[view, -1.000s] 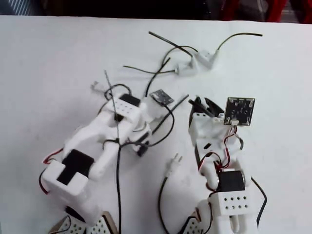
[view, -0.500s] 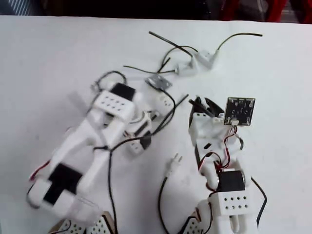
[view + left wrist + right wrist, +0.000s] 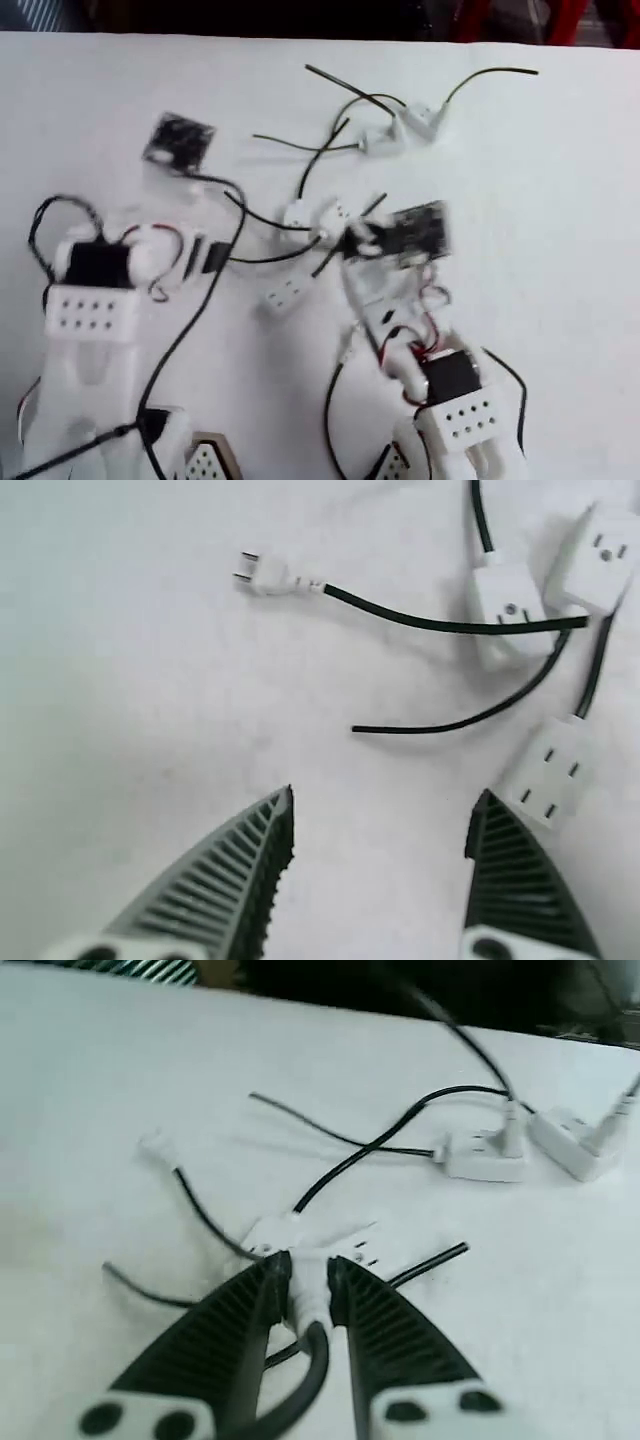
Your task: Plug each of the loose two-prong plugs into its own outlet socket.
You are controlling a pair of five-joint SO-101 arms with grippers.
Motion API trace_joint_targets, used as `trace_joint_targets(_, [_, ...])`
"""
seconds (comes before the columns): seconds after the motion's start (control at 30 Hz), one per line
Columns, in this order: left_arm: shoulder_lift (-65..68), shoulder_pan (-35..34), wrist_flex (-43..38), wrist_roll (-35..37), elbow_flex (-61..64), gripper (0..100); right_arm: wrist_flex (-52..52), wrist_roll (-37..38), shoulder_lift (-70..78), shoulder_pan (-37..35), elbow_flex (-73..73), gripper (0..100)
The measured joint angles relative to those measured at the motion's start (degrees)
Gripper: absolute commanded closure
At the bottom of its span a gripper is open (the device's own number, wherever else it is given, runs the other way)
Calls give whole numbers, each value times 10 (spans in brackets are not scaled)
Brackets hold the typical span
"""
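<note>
On the table [image 3: 560,250], we clamped a plug [image 3: 306,1302] in the right gripper [image 3: 308,1263], just beside a socket [image 3: 345,1244], presumably for insertion; the left gripper [image 3: 380,815] hung open.

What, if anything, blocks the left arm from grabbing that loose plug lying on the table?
Likely nothing, so probably yes: the left gripper is open and aimed toward the plug, with just bare table between them.
</note>
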Motion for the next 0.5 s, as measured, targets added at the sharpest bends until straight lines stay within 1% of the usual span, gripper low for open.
trace_joint_targets(0.1, [-40, -38, -43, 0, 50, 725, 8, 10, 0, -59, 0, 981])
trace_joint_targets(0.2, [-63, -72, -66, 0, 76, 725, 8, 11, 3, -98, 0, 981])
trace_joint_targets(0.37, [-76, -117, -74, 0, 79, 725, 8, 16, 84, -127, -16, 981])
trace_joint_targets(0.5, [-76, -127, -74, 0, 96, 725, -11, 16, 185, -150, -53, 981])
